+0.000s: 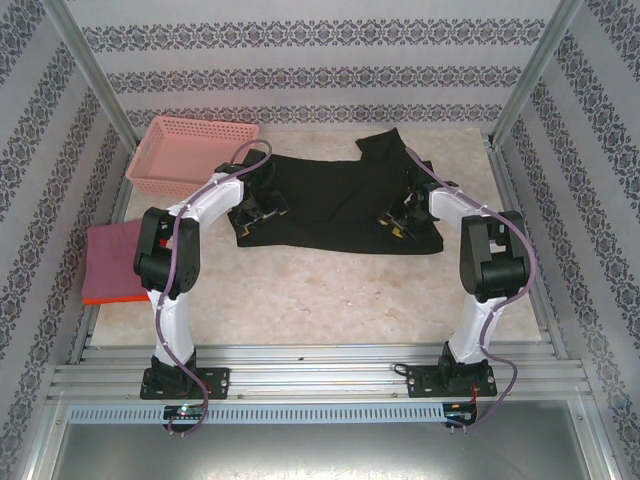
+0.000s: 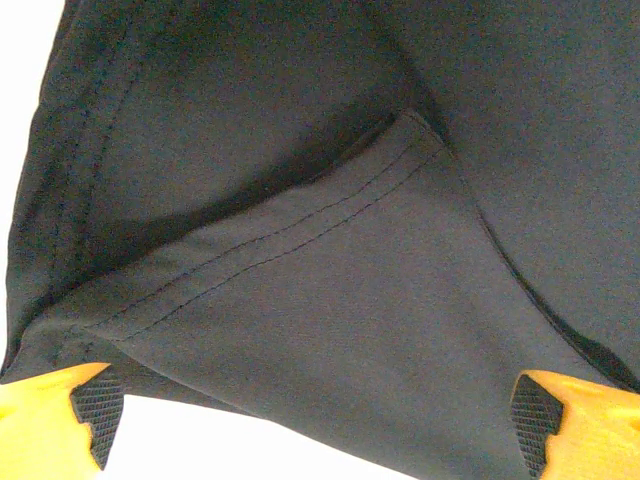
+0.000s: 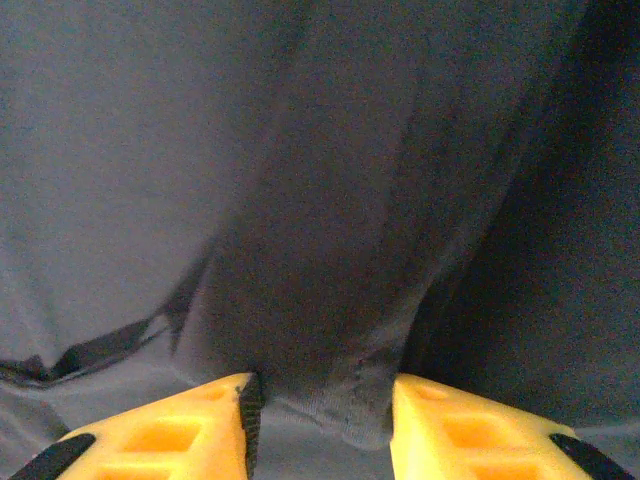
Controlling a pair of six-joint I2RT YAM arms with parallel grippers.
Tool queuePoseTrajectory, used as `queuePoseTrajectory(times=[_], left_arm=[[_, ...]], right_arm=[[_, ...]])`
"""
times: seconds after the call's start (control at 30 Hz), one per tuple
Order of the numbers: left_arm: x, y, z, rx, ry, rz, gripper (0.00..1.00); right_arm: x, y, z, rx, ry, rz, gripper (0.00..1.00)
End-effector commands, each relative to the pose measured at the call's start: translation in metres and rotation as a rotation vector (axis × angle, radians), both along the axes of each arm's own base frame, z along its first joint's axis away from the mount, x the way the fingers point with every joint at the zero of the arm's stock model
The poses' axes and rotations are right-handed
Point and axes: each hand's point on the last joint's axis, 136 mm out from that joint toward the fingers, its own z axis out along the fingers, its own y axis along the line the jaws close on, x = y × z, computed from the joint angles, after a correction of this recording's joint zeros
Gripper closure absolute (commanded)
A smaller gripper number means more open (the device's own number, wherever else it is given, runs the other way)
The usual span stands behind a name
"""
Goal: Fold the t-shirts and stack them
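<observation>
The black t-shirt lies spread across the middle of the table, one sleeve flipped toward the back. My left gripper hovers over its left side, open wide. In the left wrist view its yellow fingertips stand far apart over a stitched hem of the black t-shirt, and the left gripper holds nothing. My right gripper sits on the shirt's right part. There the right gripper has a raised fold of black cloth between its part-open fingers. A dusty-pink folded t-shirt lies on an orange one at the far left.
A pink lattice basket stands at the back left, touching the black shirt's left edge. Metal frame posts and patterned walls close in the table on three sides. Bare table surface stretches between the shirt and the arm bases.
</observation>
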Motion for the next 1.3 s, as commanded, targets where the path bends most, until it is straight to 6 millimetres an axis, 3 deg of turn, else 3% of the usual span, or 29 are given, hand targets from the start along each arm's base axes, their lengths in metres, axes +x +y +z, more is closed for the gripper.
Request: queuePoseTrajectory(times=[0.0,0.4,0.5,0.6,0.73,0.93,1.1,1.27], left_arm=[[-0.002,-0.004,0.006,-0.003,-0.016,-0.018,0.00],[0.002,-0.005,0.008,0.001,-0.030,-0.046,0.00],[0.010,-0.008,0.012,0.006,-0.057,-0.069,0.00],[0.022,-0.013,0.016,0.005,-0.092,-0.101,0.00],[0.040,-0.022,0.014,0.019,-0.107,-0.146,0.00],[0.055,-0.027,-0.006,0.041,-0.076,-0.187,0.04],[0.043,-0.030,-0.030,0.035,-0.018,-0.206,0.05],[0.010,-0.038,-0.045,0.020,0.028,-0.220,0.05]], right_arm=[[0.018,0.008,0.009,0.021,-0.030,0.024,0.65],[0.089,0.022,0.024,0.130,-0.103,0.053,0.56],[0.104,0.016,0.040,0.125,-0.150,0.058,0.53],[0.108,-0.002,0.061,0.044,-0.220,0.056,0.45],[0.087,-0.022,0.062,-0.022,-0.228,0.022,0.42],[0.046,-0.024,0.021,0.002,-0.112,0.010,0.43],[0.022,-0.038,-0.003,-0.007,-0.014,0.003,0.44],[-0.008,-0.050,-0.013,-0.028,0.043,0.010,0.44]])
